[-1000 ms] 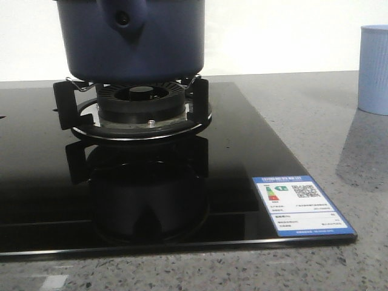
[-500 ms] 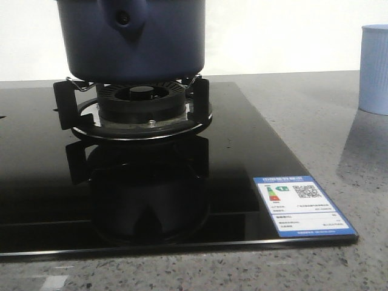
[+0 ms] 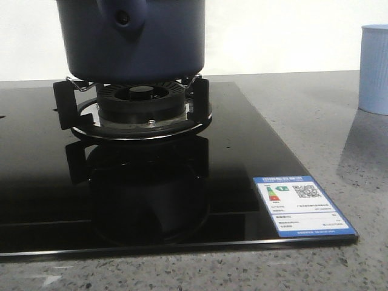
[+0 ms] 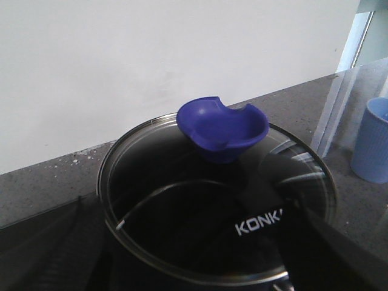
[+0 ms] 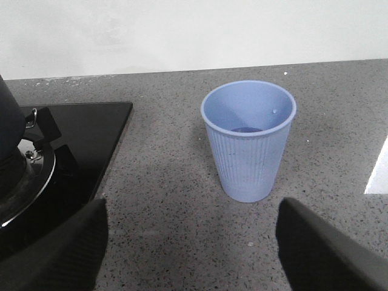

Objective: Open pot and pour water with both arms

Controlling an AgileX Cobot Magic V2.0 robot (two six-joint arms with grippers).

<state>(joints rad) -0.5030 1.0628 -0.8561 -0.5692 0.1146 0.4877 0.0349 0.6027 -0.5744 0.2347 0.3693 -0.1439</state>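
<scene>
Clearly the job stands at its opening step: the pot (image 3: 134,39) sits on the burner stand (image 3: 138,112) of the black glass hob (image 3: 254,151), at the left of the front view, and its glass lid (image 4: 218,206) is on. From the left wrist view the lid's blue knob (image 4: 223,128) rises from the middle of the glass, untouched, with nothing closed around it. The left gripper (image 4: 200,267) hangs above the lid; its 2 fingers show only as blurred dark shapes at the frame's lower corners, set wide apart, so I judge the jaws to stand open. The right gripper (image 5: 191,248) hovers over the grey stone counter (image 5: 163,200), and its 2 fingers (image 5: 51,248) likewise show as dark blurs well apart, holding nothing, with the pale blue ribbed cup (image 5: 248,139) upright beyond them, beside the hob and well apart from the pot.

My reading is that the lid comes first. That calls for the left gripper to drop onto the knob, centre on it and pinch it before lifting straight up. The knob is small, smooth-looking and scooped, so an off-centre pinch may slip. The right arm then has the pale blue cup to seek for pouring.
</scene>
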